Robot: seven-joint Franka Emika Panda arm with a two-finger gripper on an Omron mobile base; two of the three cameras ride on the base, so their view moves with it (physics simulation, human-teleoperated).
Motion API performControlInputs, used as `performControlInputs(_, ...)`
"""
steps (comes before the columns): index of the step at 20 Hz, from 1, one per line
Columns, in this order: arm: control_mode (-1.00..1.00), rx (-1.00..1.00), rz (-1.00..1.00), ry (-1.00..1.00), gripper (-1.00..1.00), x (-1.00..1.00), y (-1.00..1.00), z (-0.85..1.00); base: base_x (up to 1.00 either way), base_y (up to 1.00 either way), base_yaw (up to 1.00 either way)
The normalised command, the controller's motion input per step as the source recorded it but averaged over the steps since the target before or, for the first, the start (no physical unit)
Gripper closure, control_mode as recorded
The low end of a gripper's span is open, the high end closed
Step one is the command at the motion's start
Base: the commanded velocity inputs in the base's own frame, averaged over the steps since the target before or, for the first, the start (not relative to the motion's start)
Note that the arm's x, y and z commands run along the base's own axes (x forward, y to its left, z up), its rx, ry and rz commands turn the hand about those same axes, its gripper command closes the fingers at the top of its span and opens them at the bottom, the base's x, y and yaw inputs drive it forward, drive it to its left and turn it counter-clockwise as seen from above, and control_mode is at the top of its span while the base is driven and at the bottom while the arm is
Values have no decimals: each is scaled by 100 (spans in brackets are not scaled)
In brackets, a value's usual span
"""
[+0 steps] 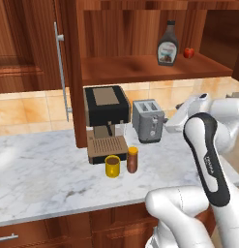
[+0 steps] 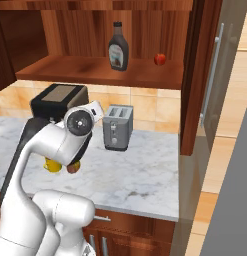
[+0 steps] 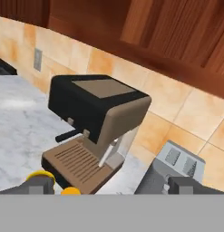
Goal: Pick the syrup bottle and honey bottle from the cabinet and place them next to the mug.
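You see the honey bottle (image 1: 132, 160) just beside the mug (image 1: 112, 166), and your gripper (image 3: 111, 186) stands wide open, holding nothing.

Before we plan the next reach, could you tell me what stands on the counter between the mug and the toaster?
In the left base view, the honey bottle stands right beside the mug; bare marble counter separates it from the toaster.

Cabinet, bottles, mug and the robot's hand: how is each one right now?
cabinet: door open
syrup bottle: upright on the shelf, cap on
honey bottle: upright on the counter, right beside the mug
mug: upright, dark contents
hand: open, empty
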Motion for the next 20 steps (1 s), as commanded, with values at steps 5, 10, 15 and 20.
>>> performControlInputs(5,-100,0,-13,1,-100,-30,-19,93,0,0,0)
performControlInputs(10,-100,0,-11,1,-100,-32,-3,85,0,0,0)
performControlInputs(15,-100,0,-31,2,-100,-8,0,44,0,0,0)
performControlInputs(20,-100,1,-40,-4,-100,21,0,3,0,0,0)
